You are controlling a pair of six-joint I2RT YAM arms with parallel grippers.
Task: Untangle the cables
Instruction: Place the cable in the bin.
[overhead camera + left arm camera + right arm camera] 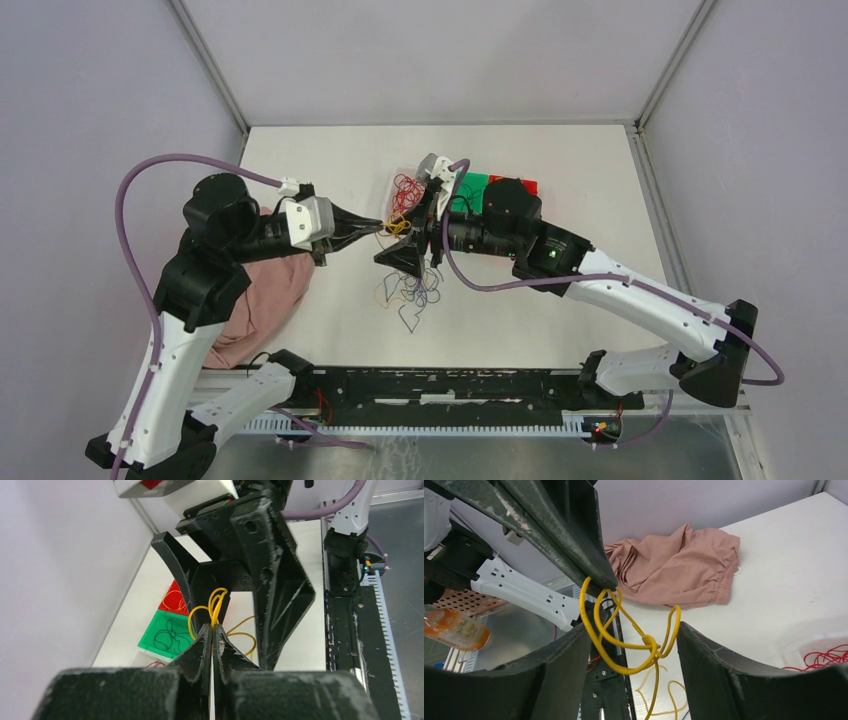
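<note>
My left gripper (378,227) is shut on a yellow cable (397,227) and holds it above the table. In the left wrist view the closed gripper (213,628) pinches the yellow cable's loops (216,602). My right gripper (405,235) is open right next to it, jaws on either side of the hanging yellow loops. In the right wrist view the yellow cable (621,647), with a knot in it, hangs between the fingers of the open gripper (634,630) and touches neither clearly. A tangle of yellow and dark cables (410,290) lies on the table below. Red cables (404,188) lie behind.
A green bin (470,190) holding a dark cable (167,635) and a red bin (522,184) stand behind the right arm. A pink cloth (265,290) lies at the left under the left arm and shows in the right wrist view (679,570).
</note>
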